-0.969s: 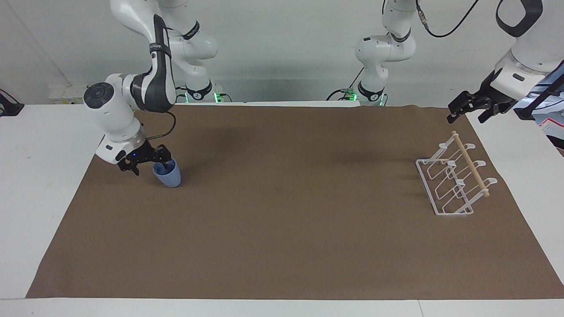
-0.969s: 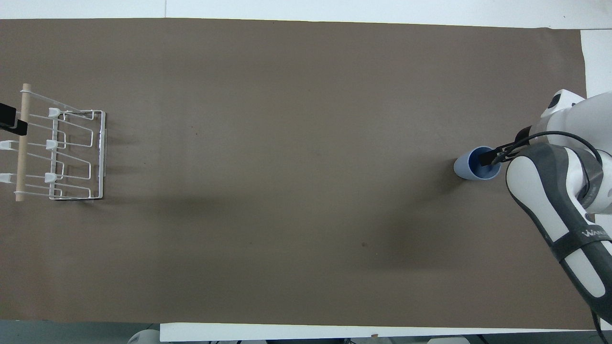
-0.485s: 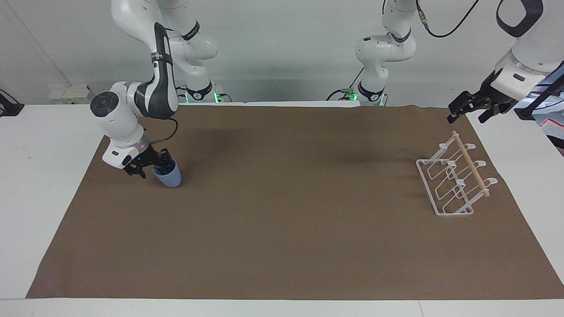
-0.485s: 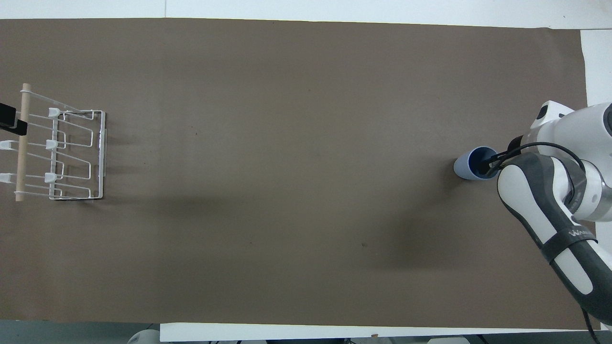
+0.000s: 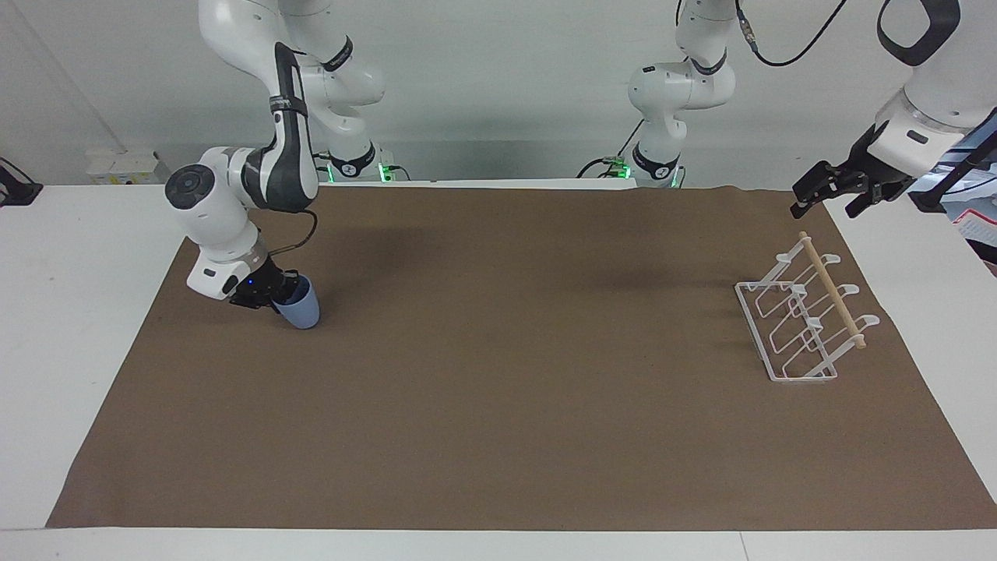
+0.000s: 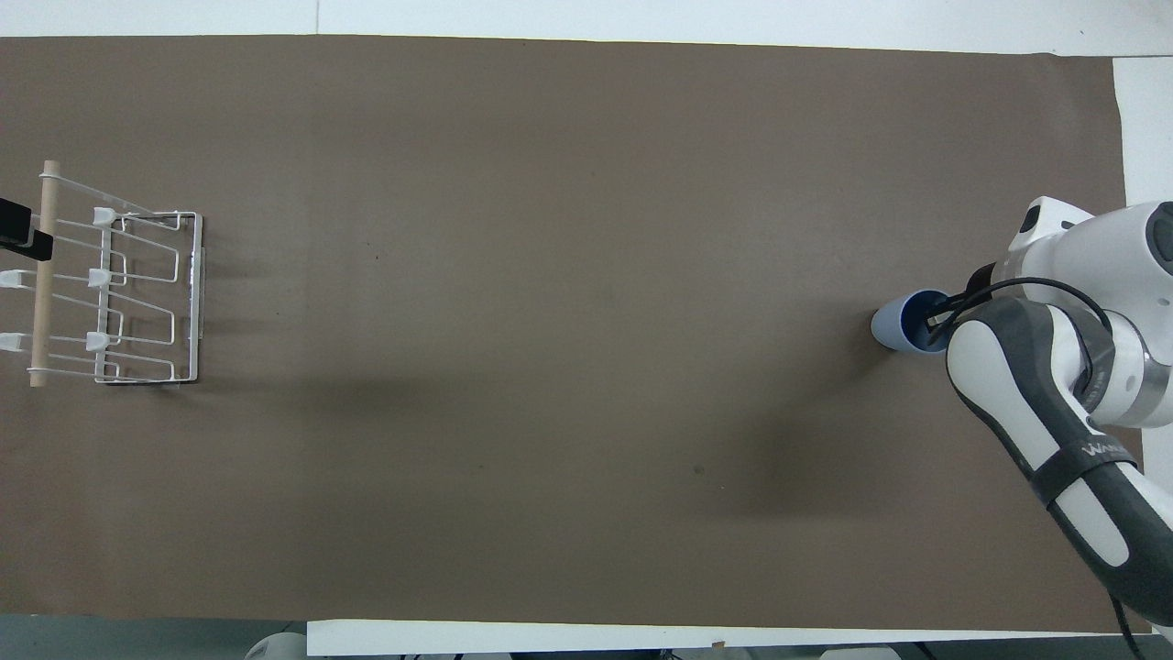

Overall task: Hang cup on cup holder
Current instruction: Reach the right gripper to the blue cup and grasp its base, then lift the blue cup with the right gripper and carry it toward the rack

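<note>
The light-blue cup [image 5: 300, 309] [image 6: 893, 325] is tilted on the brown mat at the right arm's end of the table. My right gripper [image 5: 274, 293] [image 6: 935, 323] is shut on the cup's rim wall, one finger inside the cup. The white wire cup holder [image 5: 802, 318] [image 6: 119, 289] with a wooden dowel stands at the left arm's end. My left gripper [image 5: 832, 189] [image 6: 20, 236] hangs open in the air over the holder's dowel end, holding nothing.
The brown mat [image 5: 506, 374] covers most of the white table [image 5: 70, 257]. Both arm bases stand at the robots' edge.
My right gripper has closed on the cup's rim, tilting the cup. The left arm has not moved.
</note>
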You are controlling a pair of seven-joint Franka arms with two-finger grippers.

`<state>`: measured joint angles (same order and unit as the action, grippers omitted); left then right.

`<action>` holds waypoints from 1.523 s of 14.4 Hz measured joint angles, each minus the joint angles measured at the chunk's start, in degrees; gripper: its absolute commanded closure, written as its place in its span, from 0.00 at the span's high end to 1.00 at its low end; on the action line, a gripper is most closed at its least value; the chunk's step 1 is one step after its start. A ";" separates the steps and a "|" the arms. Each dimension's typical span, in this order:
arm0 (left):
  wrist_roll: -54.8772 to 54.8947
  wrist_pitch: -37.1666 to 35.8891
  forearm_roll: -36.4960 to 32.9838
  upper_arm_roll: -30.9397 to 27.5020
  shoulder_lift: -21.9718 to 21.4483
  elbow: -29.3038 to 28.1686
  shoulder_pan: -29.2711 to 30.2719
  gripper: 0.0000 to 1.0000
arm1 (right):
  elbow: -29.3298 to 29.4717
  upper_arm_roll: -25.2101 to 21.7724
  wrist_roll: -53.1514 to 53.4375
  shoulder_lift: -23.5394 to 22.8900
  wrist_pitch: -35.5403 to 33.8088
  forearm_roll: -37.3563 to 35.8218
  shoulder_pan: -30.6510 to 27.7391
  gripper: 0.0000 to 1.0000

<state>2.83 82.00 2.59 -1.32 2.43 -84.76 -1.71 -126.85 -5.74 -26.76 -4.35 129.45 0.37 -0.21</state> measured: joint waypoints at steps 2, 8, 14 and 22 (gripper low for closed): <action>0.00 0.00 0.00 0.00 0.00 0.00 0.00 1.00 | 0.32 0.03 -0.03 -0.01 -0.54 0.00 0.09 0.00; 0.00 -0.02 0.00 0.00 0.00 0.00 0.00 1.00 | 14.79 1.20 -0.53 0.12 -20.92 20.83 2.56 0.00; 0.00 -0.09 0.00 0.00 0.00 0.00 0.00 1.00 | 15.49 1.83 19.46 -0.73 -16.74 54.61 16.33 0.00; -19.57 -2.63 4.78 0.10 -0.77 -0.37 2.94 1.00 | 17.60 2.30 35.45 -2.37 8.00 84.13 39.85 0.00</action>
<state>-16.74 79.37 7.36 -1.22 1.67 -85.14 1.23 -109.25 -3.44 8.69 -6.72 137.45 84.50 39.64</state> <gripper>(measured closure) 0.000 0.952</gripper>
